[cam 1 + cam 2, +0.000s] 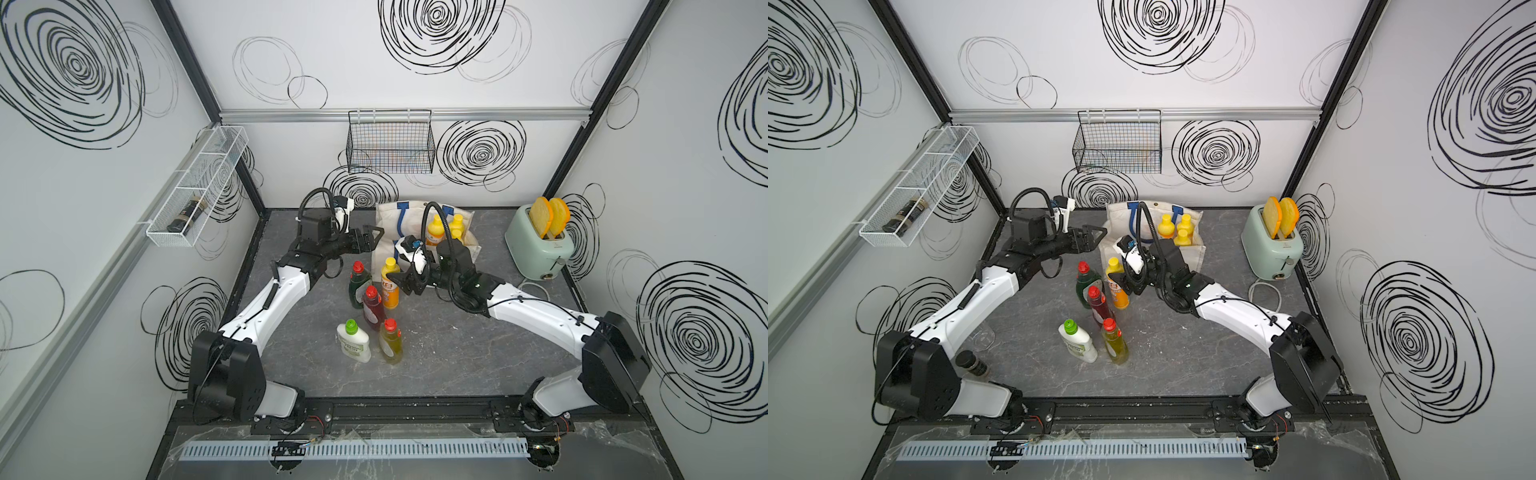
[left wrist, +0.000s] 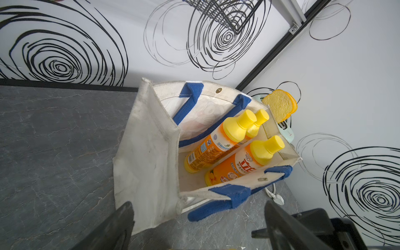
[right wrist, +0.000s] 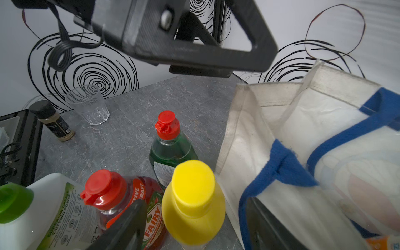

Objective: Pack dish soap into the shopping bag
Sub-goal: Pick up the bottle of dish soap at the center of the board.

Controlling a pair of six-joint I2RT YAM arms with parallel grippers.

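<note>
The off-white shopping bag (image 1: 388, 224) (image 2: 145, 151) stands open at the back of the table, blue handles drooping. Three orange dish soap bottles (image 2: 216, 147) (image 1: 435, 228) with yellow caps lean inside it. In front stand five more: orange (image 1: 390, 286) (image 3: 192, 207), dark green (image 1: 358, 286), red (image 1: 372, 307), yellow-green (image 1: 390, 340) and white with a green cap (image 1: 353, 340). My right gripper (image 1: 401, 282) (image 3: 194, 201) is open, one finger on each side of the standing orange bottle, with gaps showing. My left gripper (image 1: 372, 239) (image 2: 198, 205) hovers open and empty by the bag's left corner.
A mint toaster (image 1: 540, 245) with two bread slices stands at the back right, its cord (image 1: 536, 286) trailing forward. A clear glass (image 3: 88, 104) and a spice jar (image 3: 52, 121) stand near the left arm's base. A black wire basket (image 1: 390, 143) and a white rack (image 1: 195, 195) hang on the walls.
</note>
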